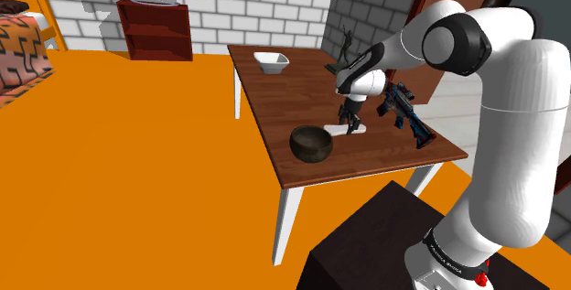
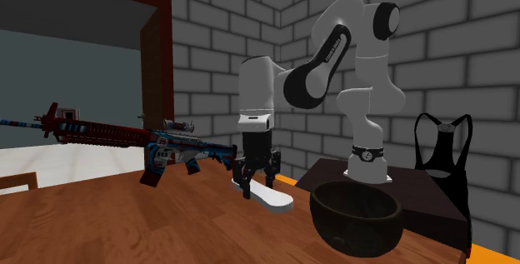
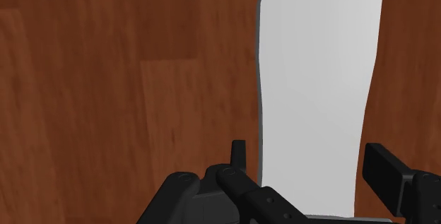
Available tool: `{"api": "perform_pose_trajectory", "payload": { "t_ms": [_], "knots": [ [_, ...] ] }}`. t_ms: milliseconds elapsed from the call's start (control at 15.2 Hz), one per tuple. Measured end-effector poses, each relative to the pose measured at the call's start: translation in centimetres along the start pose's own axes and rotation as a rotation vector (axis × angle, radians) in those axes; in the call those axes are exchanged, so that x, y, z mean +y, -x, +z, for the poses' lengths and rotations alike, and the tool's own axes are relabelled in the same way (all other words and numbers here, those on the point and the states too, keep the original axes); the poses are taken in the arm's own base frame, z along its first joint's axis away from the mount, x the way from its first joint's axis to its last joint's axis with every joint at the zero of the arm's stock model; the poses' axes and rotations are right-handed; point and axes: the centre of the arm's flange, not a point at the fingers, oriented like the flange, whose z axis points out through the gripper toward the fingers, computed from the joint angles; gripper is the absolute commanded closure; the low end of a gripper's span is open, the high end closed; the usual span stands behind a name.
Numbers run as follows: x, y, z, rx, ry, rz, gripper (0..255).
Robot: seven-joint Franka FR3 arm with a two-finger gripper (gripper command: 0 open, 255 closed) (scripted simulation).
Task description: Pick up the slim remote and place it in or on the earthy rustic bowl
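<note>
**Status: grasp stage, no transfer.**

1. Remote (image 3: 318,81): white, slim, lay flat on the table (image 1: 384,155), just beside the dark bowl (image 1: 311,144). Remote and bowl were apart, not touching. In the 2nd ext. view the remote (image 2: 273,197) sat between the gripper and the bowl (image 2: 356,216).

2. Gripper (image 3: 307,152): lowered over one end of the remote, pointing approx. straight down. Fingers were spread and stood one on each side of the remote's width. A narrow strip of table showed between one finger and the remote's edge. The other finger sat at or against the opposite edge. Contact there could not be confirmed. Judged: hand not clenched, remote not gripped.

3. Bowl: empty, upright, near the table edge facing the stand.

4. Done, per the pics: approach and alignment over the remote.

5. Left to do: close the fingers on the remote, lift, carry the short way to the bowl, release in or on it.

6. Other items: a toy rifle (image 1: 407,114) lay near the arm, clear of the direct path to the bowl. A white bowl (image 1: 271,60) sat at the far end, well apart.
</note>
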Motion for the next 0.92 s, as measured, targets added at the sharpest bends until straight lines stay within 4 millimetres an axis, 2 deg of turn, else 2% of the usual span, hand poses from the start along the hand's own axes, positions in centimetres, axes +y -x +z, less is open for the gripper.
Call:
{"api": "perform_pose_trajectory", "payload": {
  "t_ms": [924],
  "knots": [
    [-0.2,-0.1,-7.4,0.000,0.000,0.000,255]
  ]
}}
